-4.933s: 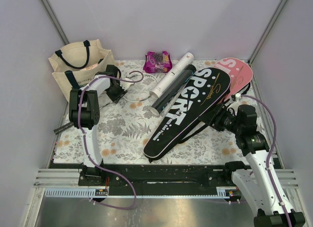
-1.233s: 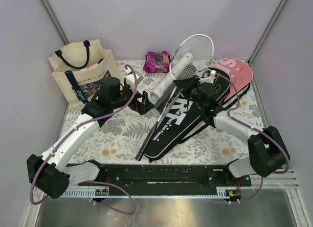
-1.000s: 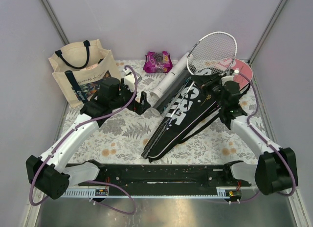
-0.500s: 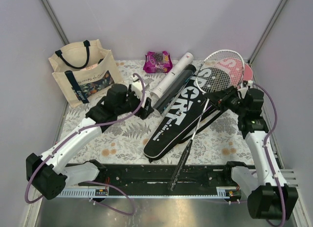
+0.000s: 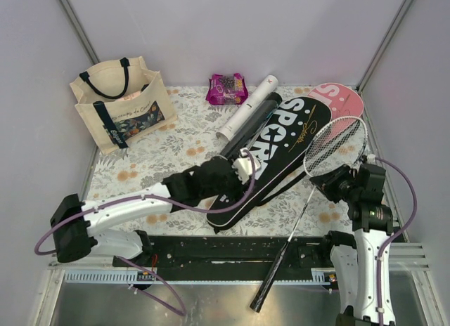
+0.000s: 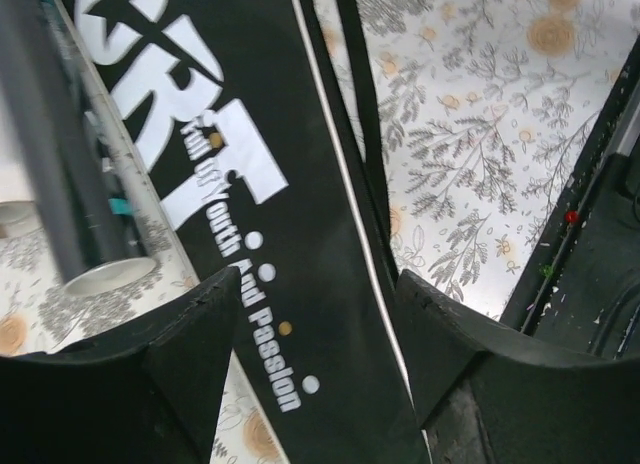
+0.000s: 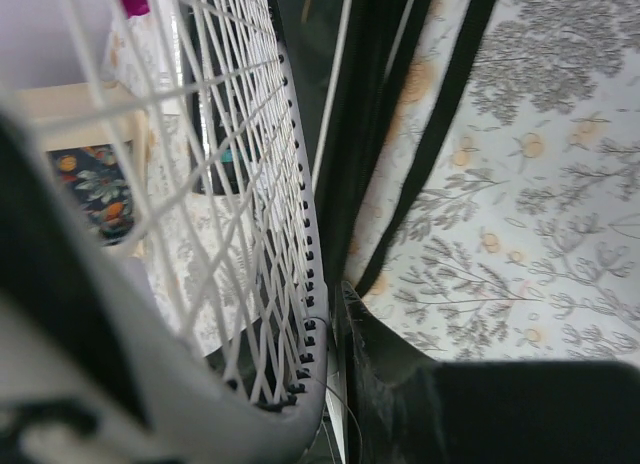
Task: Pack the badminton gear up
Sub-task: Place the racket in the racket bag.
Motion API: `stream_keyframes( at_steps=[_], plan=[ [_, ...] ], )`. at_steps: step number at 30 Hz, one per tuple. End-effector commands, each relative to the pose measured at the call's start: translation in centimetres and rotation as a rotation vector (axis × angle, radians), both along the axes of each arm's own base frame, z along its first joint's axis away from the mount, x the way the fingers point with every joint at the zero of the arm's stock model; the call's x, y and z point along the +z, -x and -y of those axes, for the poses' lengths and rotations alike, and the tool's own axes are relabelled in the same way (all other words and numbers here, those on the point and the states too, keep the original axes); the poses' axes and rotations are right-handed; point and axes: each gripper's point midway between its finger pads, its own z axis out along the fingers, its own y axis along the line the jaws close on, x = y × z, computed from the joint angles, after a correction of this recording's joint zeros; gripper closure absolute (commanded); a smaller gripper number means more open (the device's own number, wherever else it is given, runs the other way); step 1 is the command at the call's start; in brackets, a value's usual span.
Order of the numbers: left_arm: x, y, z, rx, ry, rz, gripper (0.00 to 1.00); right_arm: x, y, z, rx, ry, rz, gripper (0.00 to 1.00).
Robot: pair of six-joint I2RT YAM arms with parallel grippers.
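Note:
My right gripper [image 5: 336, 183] is shut on the rim of a white-headed racket [image 5: 338, 146] at the right of the table. The racket's shaft runs down-left past the table's front edge. In the right wrist view the gripper [image 7: 335, 319] pinches the head's frame [image 7: 303, 239]. My left gripper [image 5: 247, 170] is open and empty just above the narrow end of the black "SPORT" cover [image 5: 281, 147]. The left wrist view shows that cover [image 6: 280, 244] between the spread fingers [image 6: 190, 334]. A pink cover [image 5: 342, 101] lies behind it. A white tube [image 5: 246, 108] and a black tube [image 5: 249, 129] lie left of the cover.
A cream tote with navy handles [image 5: 116, 105] stands at the back left. A purple-pink snack packet [image 5: 226, 88] lies at the back centre. The black rail [image 5: 225, 249] runs along the near edge. Walls close in the sides and back.
My right arm has swung the racket from the back centre to the right and nearer. My left arm has moved from near the tote to the black cover's narrow end.

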Motion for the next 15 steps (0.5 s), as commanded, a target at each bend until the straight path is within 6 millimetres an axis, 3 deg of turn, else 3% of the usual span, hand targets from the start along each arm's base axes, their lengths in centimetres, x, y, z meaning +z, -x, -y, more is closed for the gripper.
stream_keyframes(
  at_steps=[1, 7, 15],
  plan=[
    [-0.8, 0.0, 2.9, -0.012, -0.016, 0.100, 0.34, -2.8, 1.6, 1.5, -0.051, 0.087, -0.084, 1.00],
    [-3.9, 0.3, 5.8, -0.084, -0.084, 0.109, 0.36, -4.9, 2.3, 0.7, -0.039, 0.040, -0.125, 1.00],
    [-7.7, 0.6, 7.1, -0.135, -0.170, 0.076, 0.37, -5.6, 2.7, 0.3, -0.031, 0.014, -0.123, 1.00]
  ],
)
